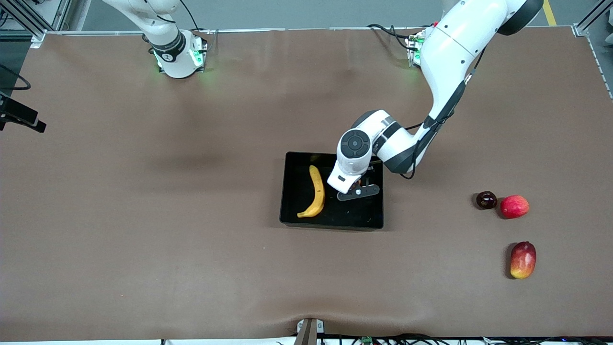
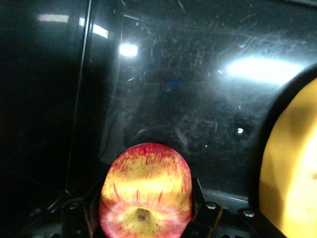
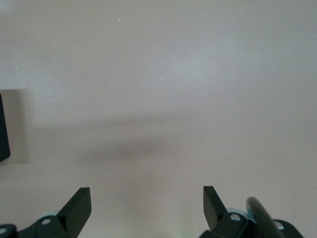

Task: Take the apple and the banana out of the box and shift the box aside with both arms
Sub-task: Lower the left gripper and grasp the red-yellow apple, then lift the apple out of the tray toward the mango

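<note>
An oblong red-and-yellow mango (image 1: 523,259) lies nearest the camera, toward the left arm's end of the brown worktop (image 1: 143,230); a plain pinkish-red round fruit (image 1: 514,206) and a small dark round fruit (image 1: 486,200) lie farther up. At mid-table sits the shallow glossy black plastic tray (image 1: 297,211) holding the long curved yellow banana (image 1: 314,192). The left gripper (image 2: 146,218), low inside the tray, clasps the small red apple streaked with yellow (image 2: 145,191). The right gripper (image 3: 147,204) waits over bare worktop, fingers wide apart.

High front camera; 2 wrist close-ups
</note>
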You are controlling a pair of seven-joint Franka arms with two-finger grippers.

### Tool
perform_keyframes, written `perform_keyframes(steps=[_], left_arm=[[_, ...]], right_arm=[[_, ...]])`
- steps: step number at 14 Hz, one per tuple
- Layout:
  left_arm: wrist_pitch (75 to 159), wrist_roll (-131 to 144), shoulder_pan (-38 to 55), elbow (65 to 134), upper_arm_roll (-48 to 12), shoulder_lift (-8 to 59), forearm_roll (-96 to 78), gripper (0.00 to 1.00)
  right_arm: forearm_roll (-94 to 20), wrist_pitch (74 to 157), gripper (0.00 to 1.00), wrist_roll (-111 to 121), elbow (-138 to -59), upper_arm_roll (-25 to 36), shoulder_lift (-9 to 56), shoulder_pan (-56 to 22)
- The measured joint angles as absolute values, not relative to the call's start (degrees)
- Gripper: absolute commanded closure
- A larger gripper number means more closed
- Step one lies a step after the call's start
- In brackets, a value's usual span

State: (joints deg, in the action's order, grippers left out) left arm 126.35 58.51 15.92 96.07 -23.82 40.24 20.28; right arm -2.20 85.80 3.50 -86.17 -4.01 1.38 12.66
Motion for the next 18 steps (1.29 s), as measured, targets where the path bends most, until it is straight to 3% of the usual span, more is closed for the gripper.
perform_keyframes(steps=[3,9,16,18], left_arm=[[124.75,57.48,14.68,94.59,-23.89,37.58,20.38,1.0],[110.46,49.49,11.53,85.46,-24.15,31.39,20.37,1.0],[109.18,27.76,-5.18,86.72,-23.78,31.77,19.91,1.0],[113.02,22.01,-10.73,88.6,-23.68,33.86,20.05,1.0]], right_arm=[[-2.2,85.79,0.0,3.5,-86.16,-4.01,1.39,12.66],[-2.2,84.24,0.0,3.5,-85.87,-3.98,1.38,12.68],[-2.25,84.27,0.0,3.52,-85.64,-4.24,2.4,12.61],[-2.25,84.49,0.0,3.52,-85.49,-4.24,3.87,12.61]])
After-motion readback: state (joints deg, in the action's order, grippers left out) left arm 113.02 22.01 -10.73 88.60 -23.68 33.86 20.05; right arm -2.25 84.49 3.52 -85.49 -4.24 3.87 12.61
